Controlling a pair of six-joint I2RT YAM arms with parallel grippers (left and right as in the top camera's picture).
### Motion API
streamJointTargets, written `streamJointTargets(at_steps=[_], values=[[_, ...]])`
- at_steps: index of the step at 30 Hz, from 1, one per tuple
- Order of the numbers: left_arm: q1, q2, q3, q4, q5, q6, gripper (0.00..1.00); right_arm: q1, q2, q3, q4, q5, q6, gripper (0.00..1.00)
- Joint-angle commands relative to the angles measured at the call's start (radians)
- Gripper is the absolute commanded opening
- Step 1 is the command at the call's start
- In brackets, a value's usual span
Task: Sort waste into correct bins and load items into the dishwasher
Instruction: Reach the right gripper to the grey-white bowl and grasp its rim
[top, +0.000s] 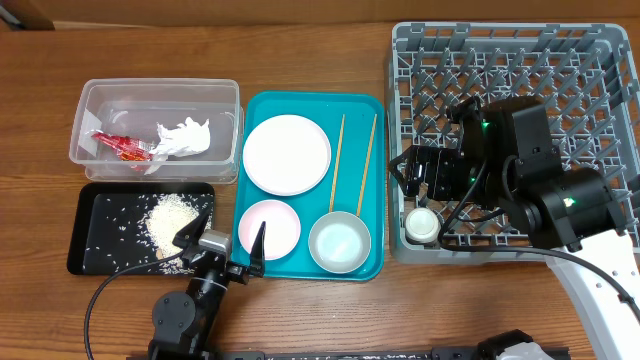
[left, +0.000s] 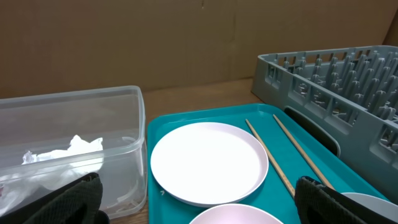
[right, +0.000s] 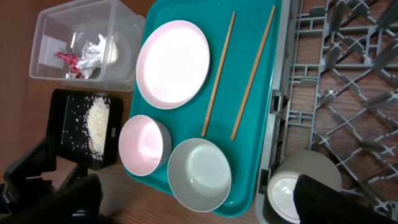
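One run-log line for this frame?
wrapper, tissue: tub | rice: black tray | cup: rack | plate, pink bowl, grey bowl, chopsticks: teal tray | left pincer, right pincer: open

Overhead straight down, whole table; left wrist low, near plate; right wrist higher; all share teal tray
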Motion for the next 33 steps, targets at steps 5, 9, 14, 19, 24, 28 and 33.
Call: streamJointTargets(at_steps=[5, 9, 14, 19, 24, 28, 33], values=[[0.005, -0.005, -0.003, -0.003, 0.0, 0.0, 1.0, 0.005, 0.002, 0.0, 0.023, 0.005, 0.011, 1.0], [0.005, -0.005, -0.003, -0.003, 0.0, 0.0, 1.0, 0.005, 0.002, 0.0, 0.126, -0.021, 0.017, 1.0], [0.005, -0.005, -0.003, -0.003, 0.0, 0.0, 1.0, 0.084, 0.029, 0.0, 0.084, -0.079, -0.012, 0.98], [0.005, -0.005, -0.003, -0.003, 0.0, 0.0, 1.0, 0.302, 0.116, 0.0, -0.02, 0.174, -0.023, 0.92], [0.005, -0.005, -0.003, -0.003, 0.0, 0.0, 1.0, 0.424, 0.262, 0.0, -0.011, 0.342, -0.023, 0.77], [0.005, -0.005, -0.003, -0.003, 0.0, 0.0, 1.0, 0.429, 0.41, 0.0, 0.026, 0.377, -0.035, 0.64], [0.005, -0.005, -0.003, -0.003, 0.0, 0.0, 1.0, 0.429, 0.584, 0.0, 0.036, 0.367, -0.086, 0.57]])
